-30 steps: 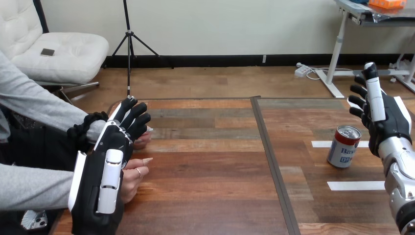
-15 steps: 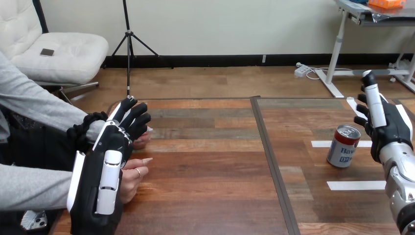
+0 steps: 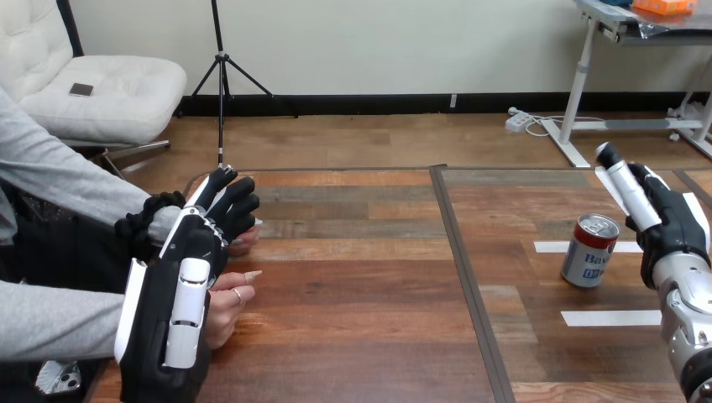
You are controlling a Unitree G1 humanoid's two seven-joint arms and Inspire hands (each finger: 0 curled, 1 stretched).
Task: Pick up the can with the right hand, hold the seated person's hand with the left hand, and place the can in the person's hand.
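Head view shows us the can point(image 3: 590, 251) standing upright on the right half of the wooden surface point(image 3: 361, 285). It has a silver top with a pull tab, a red band under the rim and a white label with blue print lower down. We see it between two strips of white tape: the far strip point(image 3: 551, 247) runs behind its base, and the near strip point(image 3: 610, 318) lies just in front of it, a little to the right.

A dark seam point(image 3: 464, 277) runs from the far edge toward us and splits the surface into two halves. This seam and bare boards lie between the can and the person's hands at the view's left. The person's farther hand point(image 3: 244, 243) is held up above the surface, peeping out beyond the tip of our left hand point(image 3: 180, 311). The person's nearer hand point(image 3: 227, 304) lies just beside our left palm, on its right. Our left hand stands with its white-shelled back toward us and hides most of the contact, so we cannot tell whether it grips the person's farther hand or merely covers it.

Our right hand point(image 3: 672, 222) hangs just to the right of the can, somewhat above its top. Its fingers point(image 3: 625, 185) are stretched out straight, pointing up and to the left, and grasp nothing. They appear to be apart from the can, near it but not touching.
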